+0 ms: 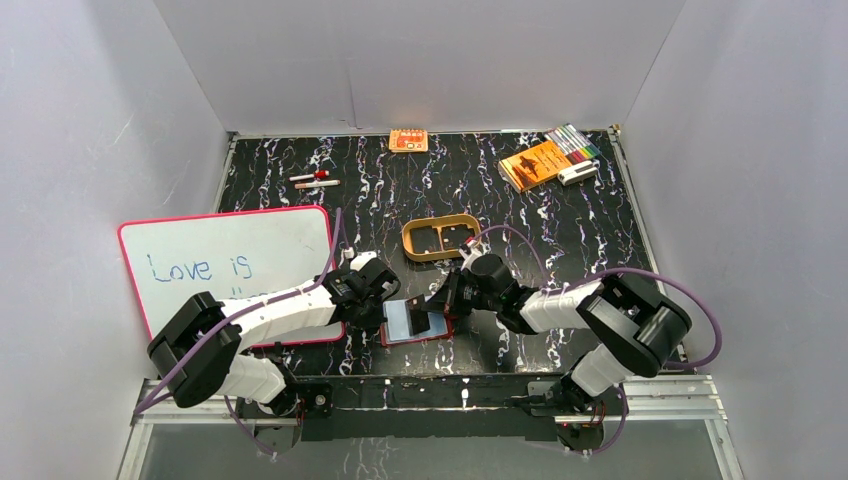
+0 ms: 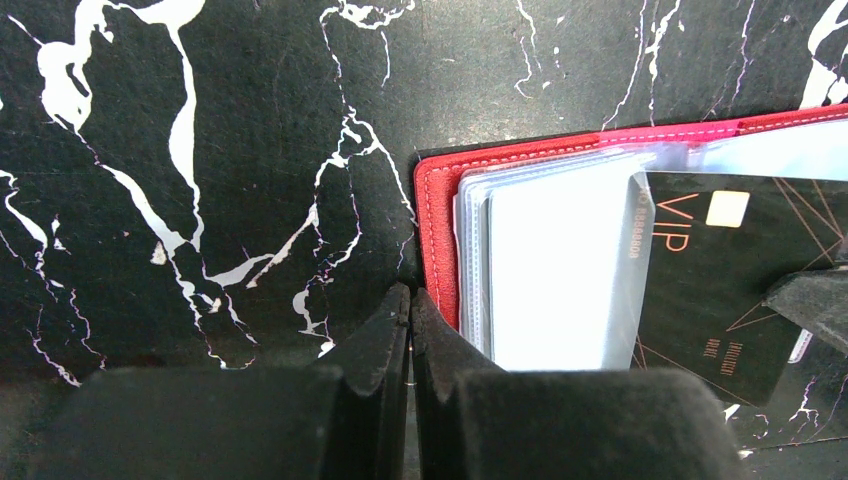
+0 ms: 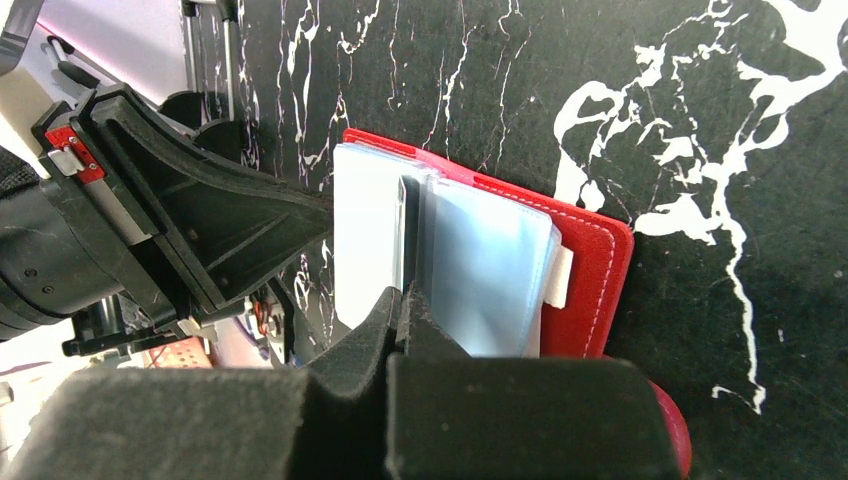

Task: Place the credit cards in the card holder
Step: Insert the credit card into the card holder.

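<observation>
- R claw shut on dark card; sleeve just left, card's left edge at its mouth.
- L claw shut, empty, at card holder left edge.

Bright, even light; the card holder glares white inside, and nearest foreground parts blur.

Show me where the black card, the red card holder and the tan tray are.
black card (image 2: 720,280), left wrist view, its face.
red card holder (image 2: 436,220), left wrist view, stitched edge.
tan tray (image 1: 409,240), top view, left rim.
</observation>
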Tool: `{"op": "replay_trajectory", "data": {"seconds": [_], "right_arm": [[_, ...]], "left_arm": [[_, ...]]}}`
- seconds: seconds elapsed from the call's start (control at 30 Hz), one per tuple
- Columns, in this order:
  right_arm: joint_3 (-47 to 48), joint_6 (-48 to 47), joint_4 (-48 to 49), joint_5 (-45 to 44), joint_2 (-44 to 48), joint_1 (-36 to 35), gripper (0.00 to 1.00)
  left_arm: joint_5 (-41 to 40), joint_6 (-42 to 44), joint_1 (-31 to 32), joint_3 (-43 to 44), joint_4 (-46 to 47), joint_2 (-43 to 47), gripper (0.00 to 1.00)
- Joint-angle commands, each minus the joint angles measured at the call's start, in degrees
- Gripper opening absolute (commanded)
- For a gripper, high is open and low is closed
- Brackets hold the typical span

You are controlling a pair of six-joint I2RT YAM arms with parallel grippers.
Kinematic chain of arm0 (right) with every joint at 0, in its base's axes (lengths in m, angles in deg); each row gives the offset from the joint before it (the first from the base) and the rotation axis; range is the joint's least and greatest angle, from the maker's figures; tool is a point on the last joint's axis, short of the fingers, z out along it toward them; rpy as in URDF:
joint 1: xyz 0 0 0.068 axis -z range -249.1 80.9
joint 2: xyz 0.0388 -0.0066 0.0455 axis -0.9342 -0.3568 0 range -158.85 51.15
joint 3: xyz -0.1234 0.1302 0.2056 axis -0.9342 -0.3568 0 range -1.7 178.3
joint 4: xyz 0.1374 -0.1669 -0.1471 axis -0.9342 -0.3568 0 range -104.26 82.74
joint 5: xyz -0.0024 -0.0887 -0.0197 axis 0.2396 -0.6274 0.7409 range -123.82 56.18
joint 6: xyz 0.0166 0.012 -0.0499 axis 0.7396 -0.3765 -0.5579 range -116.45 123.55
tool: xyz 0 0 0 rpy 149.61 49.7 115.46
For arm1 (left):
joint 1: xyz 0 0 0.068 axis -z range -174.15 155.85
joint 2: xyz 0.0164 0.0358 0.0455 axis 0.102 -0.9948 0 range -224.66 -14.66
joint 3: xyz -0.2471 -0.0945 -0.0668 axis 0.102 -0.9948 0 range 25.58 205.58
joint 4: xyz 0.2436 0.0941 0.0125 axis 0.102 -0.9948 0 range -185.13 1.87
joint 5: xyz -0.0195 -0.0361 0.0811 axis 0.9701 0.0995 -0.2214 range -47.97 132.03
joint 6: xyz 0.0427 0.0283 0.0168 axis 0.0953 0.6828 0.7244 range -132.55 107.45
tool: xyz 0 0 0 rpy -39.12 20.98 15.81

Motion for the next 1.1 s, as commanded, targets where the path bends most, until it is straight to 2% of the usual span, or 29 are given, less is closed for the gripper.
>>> {"op": "replay_trajectory", "data": {"seconds": [0.0, 0.27, 0.73, 1.07], "right_arm": [[-0.86, 1.74, 3.76, 1.26, -1.07, -0.68, 0.00], [-1.61, 3.40, 3.33, 2.48, -2.83, -0.76, 0.00], [-3.46, 10.96, 12.52, 0.41, -7.42, -2.03, 0.00], [-0.88, 11.81, 12.55, -0.22, -9.83, -4.14, 0.00]], "left_arm": [[0.85, -0.89, 0.12, -1.22, -0.15, -0.55, 0.00], [0.84, -1.18, 0.12, -1.52, -0.15, -0.20, 0.00], [1.45, -1.72, 0.12, -1.61, 0.54, -0.14, 0.00], [2.25, -1.69, 0.12, -1.48, 1.74, -0.37, 0.00]]}}
